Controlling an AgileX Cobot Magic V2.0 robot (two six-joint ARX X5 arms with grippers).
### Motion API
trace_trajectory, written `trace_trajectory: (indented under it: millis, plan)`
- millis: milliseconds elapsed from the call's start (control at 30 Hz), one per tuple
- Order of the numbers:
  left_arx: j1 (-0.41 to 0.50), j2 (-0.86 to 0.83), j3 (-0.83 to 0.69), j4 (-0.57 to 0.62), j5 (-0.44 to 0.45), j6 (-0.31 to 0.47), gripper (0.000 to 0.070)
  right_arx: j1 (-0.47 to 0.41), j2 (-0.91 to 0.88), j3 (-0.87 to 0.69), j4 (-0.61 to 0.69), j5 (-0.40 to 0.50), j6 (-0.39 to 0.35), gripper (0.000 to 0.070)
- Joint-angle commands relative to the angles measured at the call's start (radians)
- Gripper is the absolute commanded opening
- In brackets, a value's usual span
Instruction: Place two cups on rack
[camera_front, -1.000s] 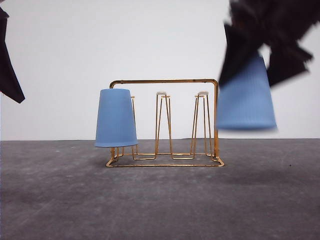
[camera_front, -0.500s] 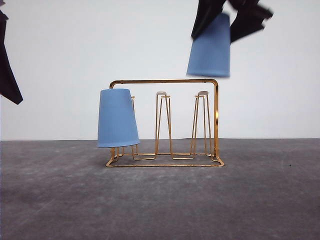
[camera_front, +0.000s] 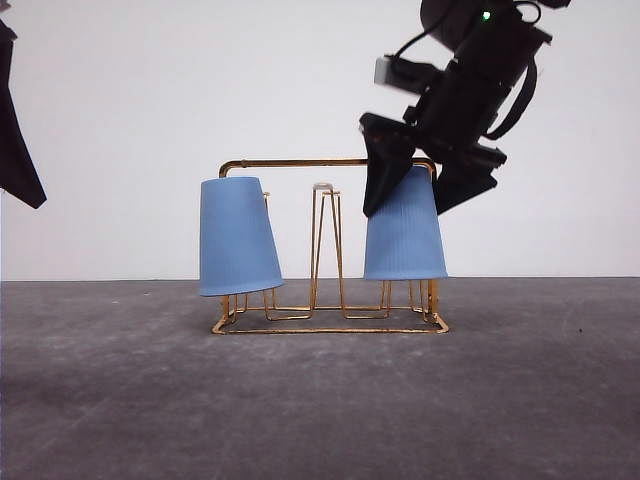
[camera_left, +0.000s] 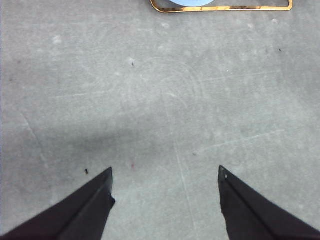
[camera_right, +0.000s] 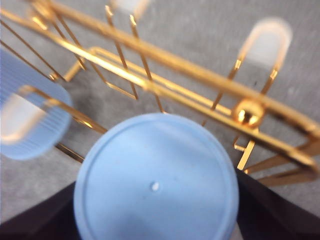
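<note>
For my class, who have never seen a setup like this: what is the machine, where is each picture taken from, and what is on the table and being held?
This is a two-armed robot. The front view looks forward across a grey table. On it stands a gold wire rack with upright prongs. One blue cup sits upside down, tilted, over the left prong. The right gripper holds a second cup upside down at the right prong. The right wrist camera looks down on that cup's base. The left wrist camera shows the left gripper, open and holding nothing, above the table.
</note>
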Motion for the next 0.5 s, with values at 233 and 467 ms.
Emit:
trace_trajectory:
  millis: [233,467]
  plan:
    - [-0.005,0.005,0.004,0.021,-0.005,0.0,0.0383,0.001,-0.027,0.051,-0.108,0.0,0.015,0.0606]
    - [-0.005,0.005,0.004,0.021,-0.005,0.0,0.0383,-0.004,-0.14,0.122,-0.471,-0.002,0.014,0.0602]
